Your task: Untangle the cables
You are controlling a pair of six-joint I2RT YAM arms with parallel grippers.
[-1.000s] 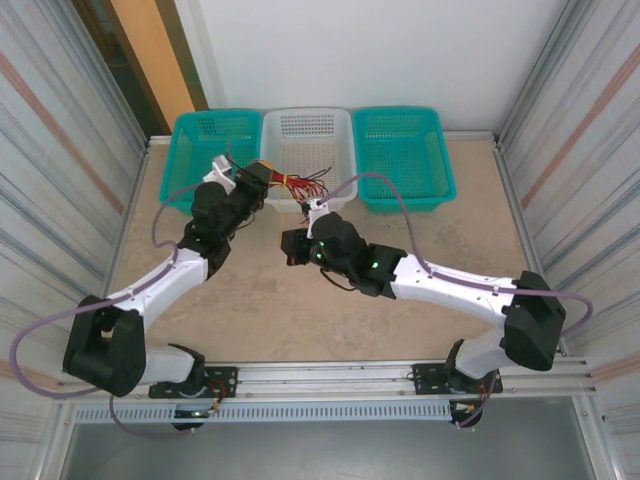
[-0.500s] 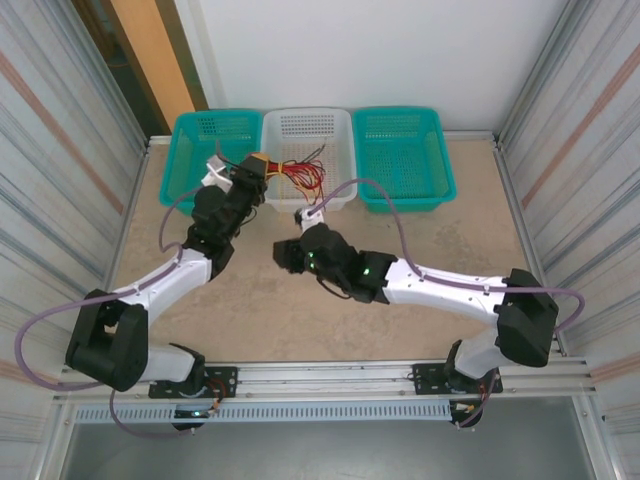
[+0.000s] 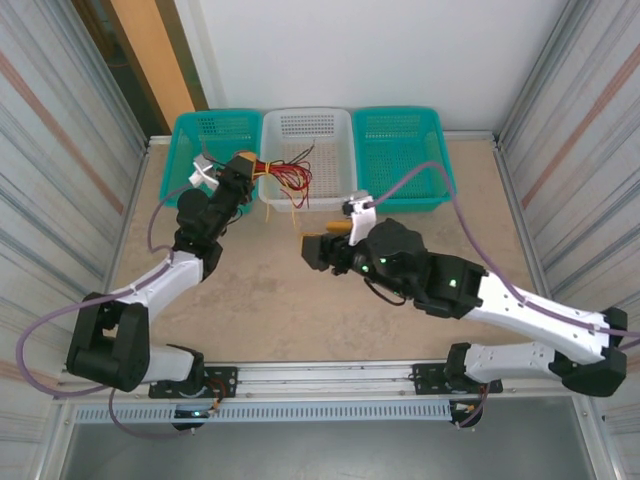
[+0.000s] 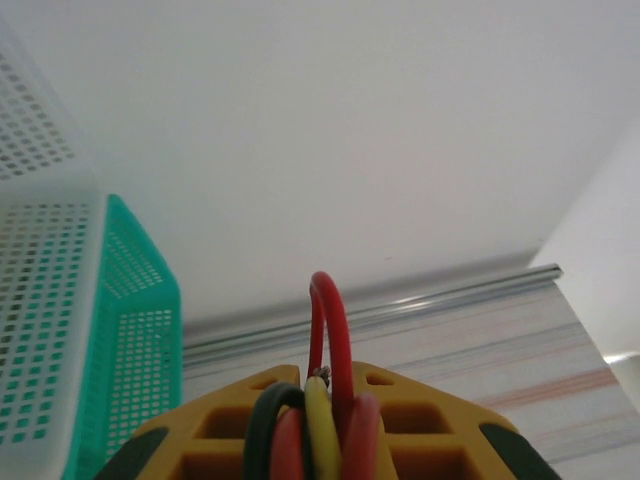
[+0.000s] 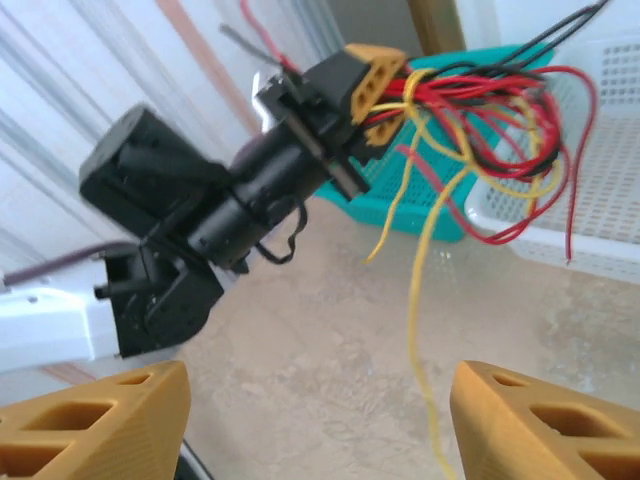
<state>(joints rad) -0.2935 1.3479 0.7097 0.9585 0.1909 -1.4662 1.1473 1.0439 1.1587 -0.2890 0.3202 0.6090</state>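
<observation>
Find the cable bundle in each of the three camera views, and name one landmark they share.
Top external: cable bundle upper centre, over the white basket's near-left corner, hanging from the left gripper.
Left wrist: cable bundle bottom centre, pinched between yellow fingers.
Right wrist: cable bundle upper right, dangling.
Shared landmark: the white basket.
</observation>
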